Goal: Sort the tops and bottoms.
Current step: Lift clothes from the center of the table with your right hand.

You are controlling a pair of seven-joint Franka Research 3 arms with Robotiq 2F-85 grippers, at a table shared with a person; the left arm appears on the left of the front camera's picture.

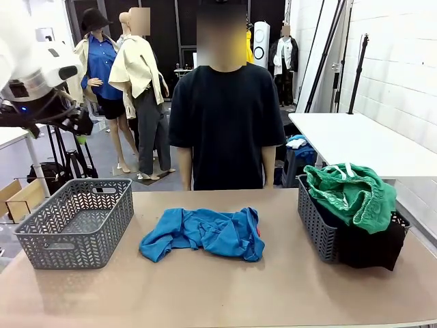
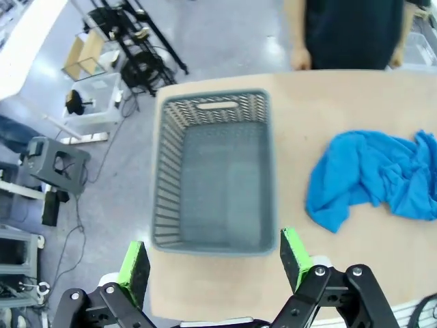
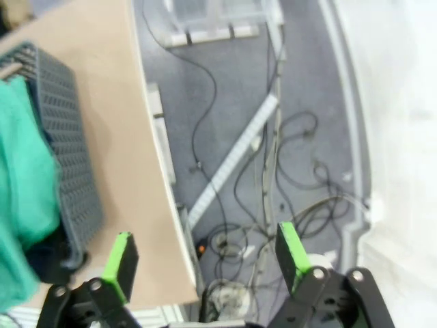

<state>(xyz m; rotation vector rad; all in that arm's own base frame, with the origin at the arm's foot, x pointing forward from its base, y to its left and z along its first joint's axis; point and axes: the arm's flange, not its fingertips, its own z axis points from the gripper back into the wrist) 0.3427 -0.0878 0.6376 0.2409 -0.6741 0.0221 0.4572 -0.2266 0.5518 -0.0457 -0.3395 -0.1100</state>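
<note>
A blue garment (image 1: 205, 234) lies crumpled at the middle of the tan table (image 1: 225, 294), between two grey baskets. The left basket (image 1: 75, 222), at nine o'clock from the garment, holds nothing I can see. The right basket (image 1: 326, 222), at three o'clock, is heaped: green shorts (image 1: 351, 193) with a white drawstring sit on top, and a black garment (image 1: 372, 246) spills over its near right side. A darker fabric lies beneath the shorts; I cannot tell what it is. A person in a black T-shirt (image 1: 225, 126) stands at twelve o'clock, at the far edge of the table, arms at the sides.

My left gripper (image 2: 215, 263) hangs above the table's left end, jaws wide apart and holding nothing; through my left wrist camera the left basket (image 2: 212, 171) sits straight ahead and the blue garment (image 2: 375, 178) at two o'clock. My right gripper (image 3: 205, 263) hangs past the table's right edge, over the cabled floor (image 3: 273, 137), jaws likewise spread and holding nothing; the right basket (image 3: 72, 171) and the green shorts (image 3: 24, 184) show at nine o'clock in that view.
</note>
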